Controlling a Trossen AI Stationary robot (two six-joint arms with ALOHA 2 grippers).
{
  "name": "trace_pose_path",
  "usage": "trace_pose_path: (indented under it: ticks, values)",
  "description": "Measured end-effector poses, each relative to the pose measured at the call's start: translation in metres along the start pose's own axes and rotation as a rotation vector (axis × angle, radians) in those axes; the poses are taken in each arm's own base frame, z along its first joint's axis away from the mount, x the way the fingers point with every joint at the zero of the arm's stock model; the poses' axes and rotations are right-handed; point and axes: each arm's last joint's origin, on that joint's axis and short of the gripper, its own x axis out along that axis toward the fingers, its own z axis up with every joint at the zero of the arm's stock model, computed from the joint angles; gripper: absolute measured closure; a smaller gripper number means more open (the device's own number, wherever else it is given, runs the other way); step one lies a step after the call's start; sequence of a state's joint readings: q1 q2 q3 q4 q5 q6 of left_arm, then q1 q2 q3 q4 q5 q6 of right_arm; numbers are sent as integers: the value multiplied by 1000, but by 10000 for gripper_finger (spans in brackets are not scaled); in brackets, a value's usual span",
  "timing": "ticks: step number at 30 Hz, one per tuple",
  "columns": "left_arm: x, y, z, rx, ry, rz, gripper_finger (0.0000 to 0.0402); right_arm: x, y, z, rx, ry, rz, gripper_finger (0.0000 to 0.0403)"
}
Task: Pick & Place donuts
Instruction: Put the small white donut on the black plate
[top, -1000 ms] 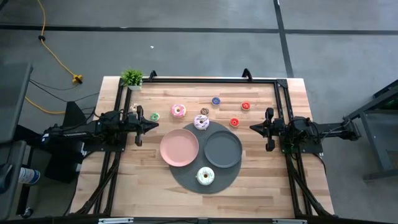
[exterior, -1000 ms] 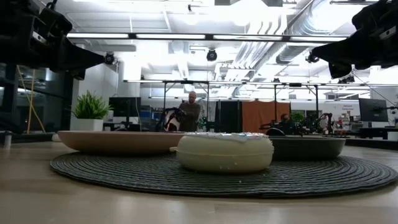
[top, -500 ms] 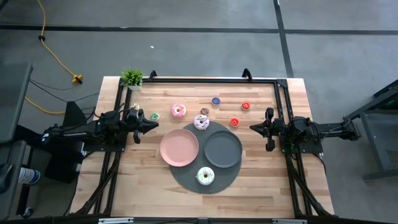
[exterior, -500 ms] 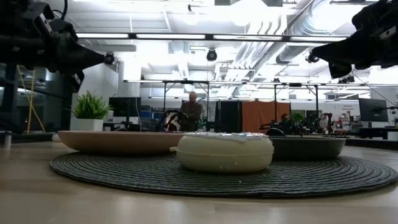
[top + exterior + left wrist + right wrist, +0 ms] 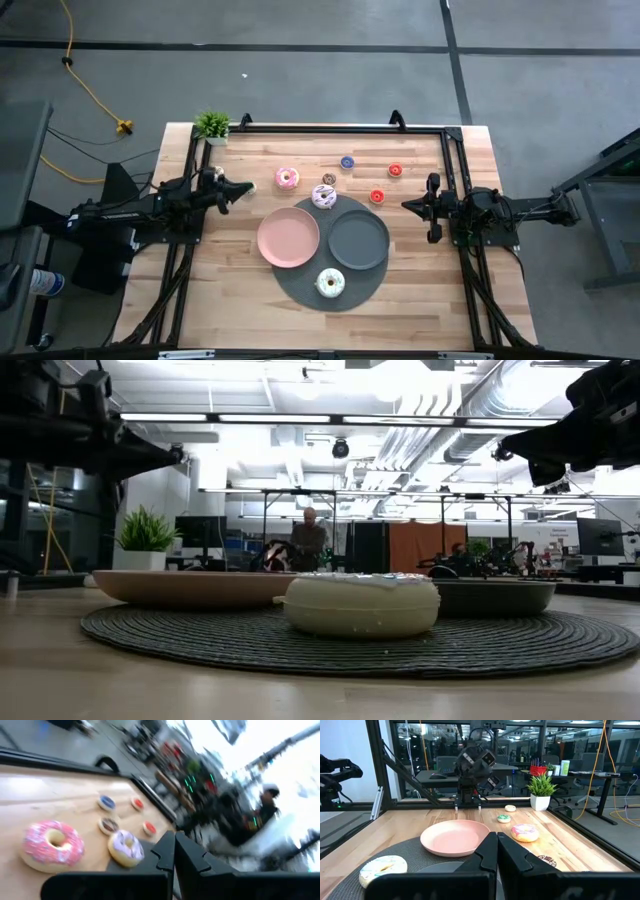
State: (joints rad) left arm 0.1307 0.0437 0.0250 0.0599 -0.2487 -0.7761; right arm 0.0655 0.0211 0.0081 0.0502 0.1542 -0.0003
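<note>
My left gripper (image 5: 243, 187) hovers shut near the table's left side, pointing at the pink-iced donut (image 5: 287, 178), which lies flat on the wood. A lilac-iced donut (image 5: 323, 196) rests at the mat's far edge. The white-iced donut (image 5: 330, 283) lies on the mat's near part. Tiny donuts lie toward the far edge: blue (image 5: 347, 162), brown (image 5: 328, 179) and two red (image 5: 395, 170), (image 5: 377, 197). A green one (image 5: 504, 818) shows clearly only in the right wrist view. My right gripper (image 5: 405, 205) waits shut at the table's right.
A round dark woven mat (image 5: 300, 292) carries a pink plate (image 5: 288, 240) and a grey plate (image 5: 358, 241). A small potted plant (image 5: 212, 124) stands at the far left corner. Black frame rails (image 5: 320, 129) run along the far and side edges. A person shows far behind the table.
My left gripper has swung toward the far edge and turned, so that it now points at the pink-iced donut and partly covers the green tiny donut in the high view. It has stayed shut. The donuts and my right arm have kept still.
</note>
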Motion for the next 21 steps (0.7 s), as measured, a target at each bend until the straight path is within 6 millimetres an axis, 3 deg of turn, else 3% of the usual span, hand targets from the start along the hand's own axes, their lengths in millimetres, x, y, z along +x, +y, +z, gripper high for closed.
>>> trace_pose_path:
  ticks: [7, 11, 21]
  values:
    - [-1, 5, 8, -322, -262, 164, 399, 0, 0, 0, 0, 0, 0, 402]
    - [-3, 2, 15, -376, -395, 176, 399, 0, 0, 0, 0, 0, 0, 402]
    - [-12, -23, 46, -165, -540, 127, 399, 0, 0, 0, 0, 0, 0, 402]
